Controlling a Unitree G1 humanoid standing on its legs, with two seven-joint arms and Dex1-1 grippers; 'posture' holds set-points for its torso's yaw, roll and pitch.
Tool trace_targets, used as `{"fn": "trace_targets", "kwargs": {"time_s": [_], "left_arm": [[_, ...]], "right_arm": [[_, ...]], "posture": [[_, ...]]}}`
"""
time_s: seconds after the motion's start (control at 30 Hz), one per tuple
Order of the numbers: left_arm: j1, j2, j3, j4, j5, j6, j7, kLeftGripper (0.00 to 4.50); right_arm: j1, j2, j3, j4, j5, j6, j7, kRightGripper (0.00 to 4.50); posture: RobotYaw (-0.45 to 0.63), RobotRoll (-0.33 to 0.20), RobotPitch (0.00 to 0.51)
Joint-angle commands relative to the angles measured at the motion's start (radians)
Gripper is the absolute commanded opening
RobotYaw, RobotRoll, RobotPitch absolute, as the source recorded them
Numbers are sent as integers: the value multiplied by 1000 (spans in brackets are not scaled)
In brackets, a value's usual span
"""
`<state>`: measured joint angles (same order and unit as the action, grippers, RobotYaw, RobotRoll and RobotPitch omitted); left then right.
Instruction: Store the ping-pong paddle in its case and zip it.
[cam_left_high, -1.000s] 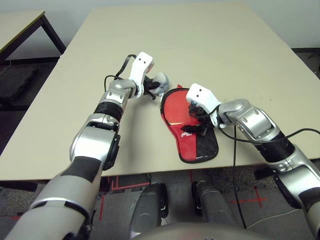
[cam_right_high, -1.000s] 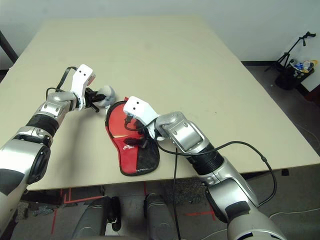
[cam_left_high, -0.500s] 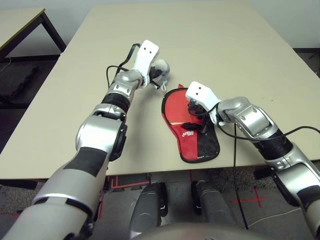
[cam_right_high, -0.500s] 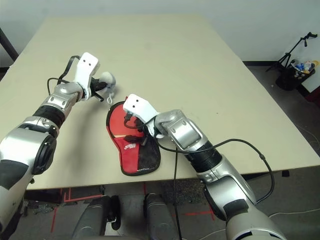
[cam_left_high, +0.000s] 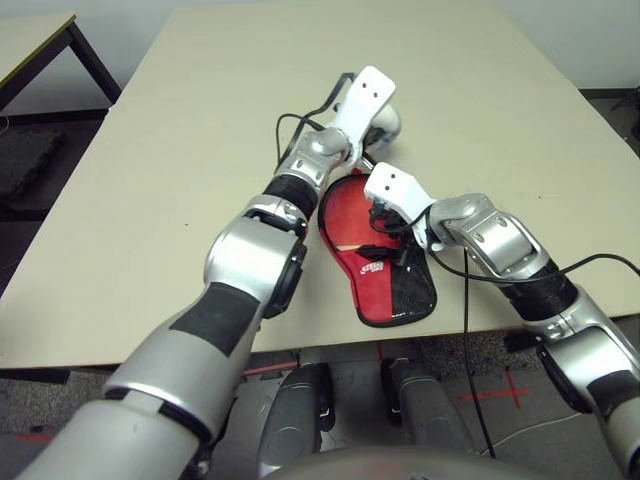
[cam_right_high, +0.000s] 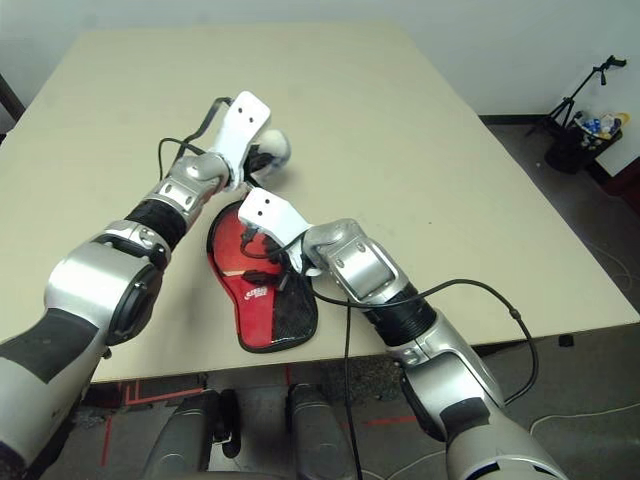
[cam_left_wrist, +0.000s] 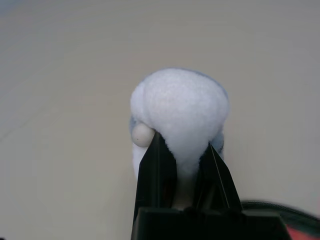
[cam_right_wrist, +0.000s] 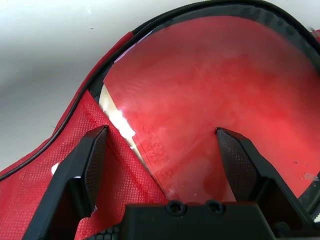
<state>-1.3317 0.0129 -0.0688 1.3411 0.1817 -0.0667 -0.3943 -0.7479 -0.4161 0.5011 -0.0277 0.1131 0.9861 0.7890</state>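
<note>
A white logo (cam_left_high: 374, 268) is printed on the red cloth of the case (cam_left_high: 385, 285), too small to make out. Faint embossed lettering shows on the paddle's red rubber face (cam_right_wrist: 210, 105), also unreadable.

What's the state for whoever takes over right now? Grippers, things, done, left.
Left gripper: shut on the pom-pom of the zipper, past the round end of the case.
Right gripper: open, over the case mouth, holding nothing.
Paddle: lying inside the case, red face showing.
Done: paddle is in.
Left: case is not yet zipped; probably draw the pom-pom around the edge while the right gripper steadies the case.
</note>
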Motion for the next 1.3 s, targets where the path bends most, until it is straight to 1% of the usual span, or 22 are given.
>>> {"fn": "trace_targets", "kwargs": {"time_s": [0.03, 0.37, 0.63, 0.8, 0.87, 0.9, 0.97, 1.0, 1.2, 1.3], "left_arm": [[-6, -30, 24, 5, -15, -16, -21, 233], [29, -45, 36, -1, -20, -10, -99, 233], [45, -42, 20, -5, -14, 0, -205, 233], [46, -37, 17, -5, -10, 2, -212, 233], [45, -37, 14, -5, -8, 4, -222, 955], [45, -38, 12, -6, -8, 2, -233, 1201], [46, -40, 9, -7, -9, -2, -252, 1951], [46, -40, 6, -8, -8, -6, -261, 2234], [46, -40, 5, -11, -14, -6, -295, 4385], [45, -31, 9, -13, -17, -5, -307, 4451]], "right_arm": [[38, 12, 52, 68, -11, 45, -3, 4500], [31, 17, 48, 92, -18, 24, 0, 4500], [9, 36, 44, 137, -27, -3, 4, 4500], [-1, 45, 41, 157, -31, -16, 5, 4500], [-3, 46, 39, 164, -34, -21, 5, 4500], [-4, 47, 37, 165, -35, -22, 5, 4500], [-5, 47, 35, 169, -36, -25, 5, 4500], [-6, 46, 34, 171, -37, -26, 4, 4500], [-4, 41, 28, 176, -39, -32, 3, 4500], [-3, 39, 26, 178, -39, -34, 2, 4500]], "posture": [[-131, 0, 190], [-104, 0, 187], [-84, 0, 178], [-82, 0, 172], [-83, 0, 170], [-84, 0, 169], [-85, 0, 167], [-86, 0, 167], [-88, 0, 160], [-87, 0, 158]]}}
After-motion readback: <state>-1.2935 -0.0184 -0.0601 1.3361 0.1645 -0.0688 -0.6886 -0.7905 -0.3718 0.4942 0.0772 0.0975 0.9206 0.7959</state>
